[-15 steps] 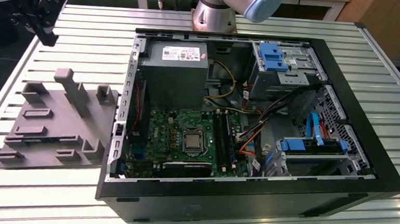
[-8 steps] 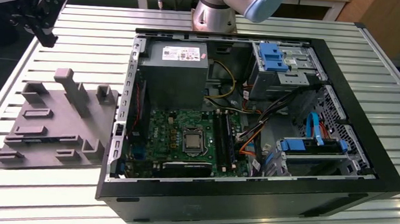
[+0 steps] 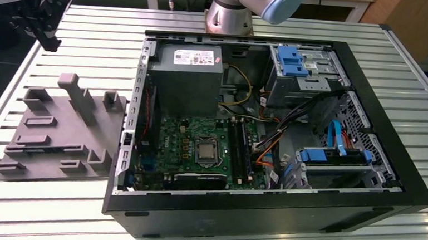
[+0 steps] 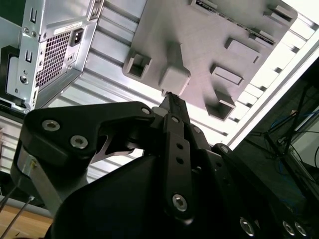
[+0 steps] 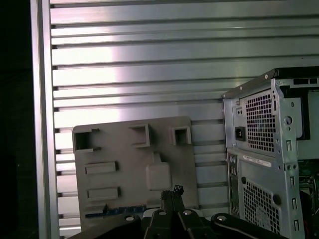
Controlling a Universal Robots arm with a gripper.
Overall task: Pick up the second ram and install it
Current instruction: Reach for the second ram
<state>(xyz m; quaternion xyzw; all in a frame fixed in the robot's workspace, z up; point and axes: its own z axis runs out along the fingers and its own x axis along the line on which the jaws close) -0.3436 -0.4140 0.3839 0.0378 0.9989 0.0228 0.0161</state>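
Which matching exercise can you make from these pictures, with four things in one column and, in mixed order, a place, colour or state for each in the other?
Things:
1. gripper
2. grey tray
3. power supply
4. drive brackets

Descriptions:
A. blue
B. lies on the table, at the exterior view's left of the computer case
C. a box inside the computer case
D. shut, holding nothing, clear of the table

Pairs: 1-D, 2-B, 3-C, 4-A
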